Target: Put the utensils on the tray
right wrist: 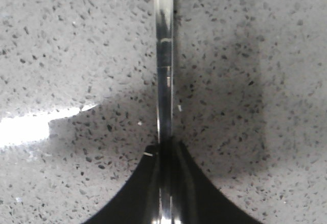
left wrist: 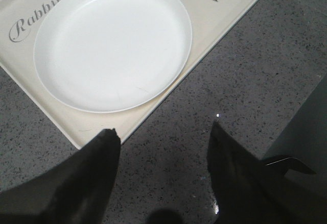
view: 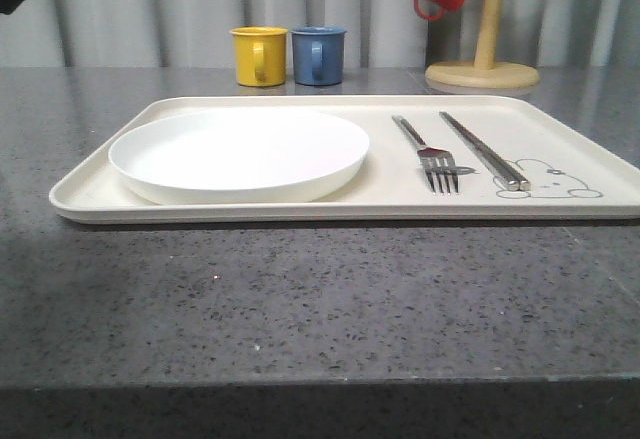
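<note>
Clamping a slim metal handle, probably the spoon (right wrist: 164,81), my right gripper (right wrist: 164,152) held its long axis straight ahead above bare countertop (right wrist: 265,55), while my left gripper (left wrist: 163,137) gaped empty near the tray (left wrist: 214,25).

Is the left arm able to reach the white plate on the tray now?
Probably yes: the left gripper is open above bare counter beside the tray, and nothing stands between it and the plate.
</note>
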`<state>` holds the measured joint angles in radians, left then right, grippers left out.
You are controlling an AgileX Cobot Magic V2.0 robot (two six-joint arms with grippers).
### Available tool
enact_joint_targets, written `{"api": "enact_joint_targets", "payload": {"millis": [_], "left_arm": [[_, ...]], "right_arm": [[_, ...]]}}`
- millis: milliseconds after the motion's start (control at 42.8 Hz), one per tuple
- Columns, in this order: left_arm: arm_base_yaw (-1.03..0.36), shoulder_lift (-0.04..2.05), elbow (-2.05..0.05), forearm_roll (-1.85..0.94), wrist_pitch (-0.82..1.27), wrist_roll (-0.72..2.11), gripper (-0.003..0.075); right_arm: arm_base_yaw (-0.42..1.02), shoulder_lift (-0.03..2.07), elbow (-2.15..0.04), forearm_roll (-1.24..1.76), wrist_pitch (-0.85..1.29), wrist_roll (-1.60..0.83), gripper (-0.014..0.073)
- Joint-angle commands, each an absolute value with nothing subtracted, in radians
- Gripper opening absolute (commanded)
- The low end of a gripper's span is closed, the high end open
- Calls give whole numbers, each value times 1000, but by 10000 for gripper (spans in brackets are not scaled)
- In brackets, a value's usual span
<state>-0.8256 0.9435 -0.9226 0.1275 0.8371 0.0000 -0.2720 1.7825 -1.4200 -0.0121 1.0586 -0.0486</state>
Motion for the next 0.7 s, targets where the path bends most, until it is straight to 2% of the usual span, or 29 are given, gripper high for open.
{"api": "enact_joint_targets", "payload": {"millis": [0, 257, 397, 677], "left_arm": [[-833, 932, -949, 132, 777, -10, 388], [-833, 932, -949, 132, 777, -10, 388], [-833, 932, -949, 132, 777, -10, 388], [-833, 932, -949, 132, 777, -10, 388]], "right_arm": [[-256, 1710, -1450, 15, 1056, -59, -66], [-55, 1595, -1450, 206, 1093, -128, -66], [71, 1606, -1450, 255, 1077, -115, -66], [122, 1688, -1450, 278, 969, 0, -66]]}}
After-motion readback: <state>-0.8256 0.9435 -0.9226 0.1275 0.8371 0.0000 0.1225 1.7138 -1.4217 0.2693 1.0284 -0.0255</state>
